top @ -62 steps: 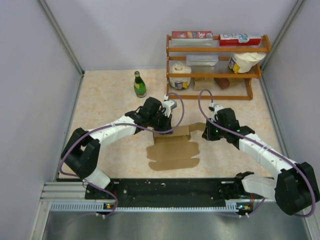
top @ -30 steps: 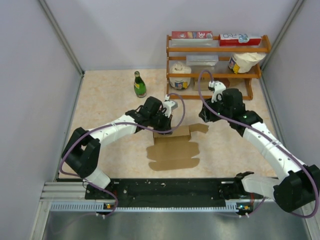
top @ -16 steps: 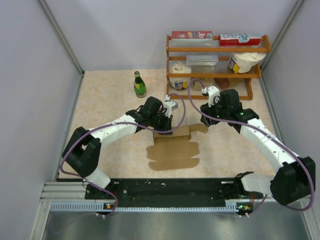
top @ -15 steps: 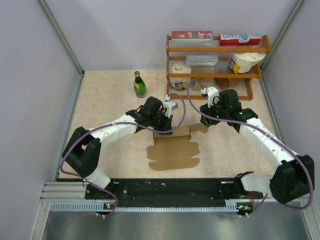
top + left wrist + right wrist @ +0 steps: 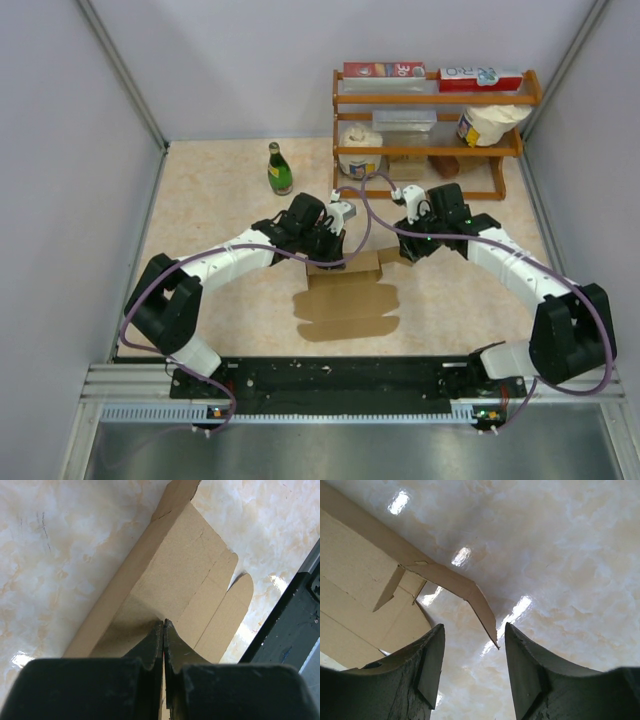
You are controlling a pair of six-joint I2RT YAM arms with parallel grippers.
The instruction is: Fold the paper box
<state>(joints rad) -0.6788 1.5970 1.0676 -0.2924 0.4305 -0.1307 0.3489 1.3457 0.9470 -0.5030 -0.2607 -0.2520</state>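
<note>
We count one paper box (image 5: 350, 300), mid-frame in the top view, and two grippers: the left gripper (image 5: 163, 625) is shut over its broad panel; the right gripper (image 5: 474, 627) stands released, jaws apart near a flap tip.

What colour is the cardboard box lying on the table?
The flat cardboard box is plain brown; clearest in the left wrist view.

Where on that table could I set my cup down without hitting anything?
Bare tabletop lies far left, between the side wall and the green bottle, and near right, between the paper box and the right arm. It is crowded in the middle, where the left tool and right tool work at the box, and along the wooden rack.
</note>
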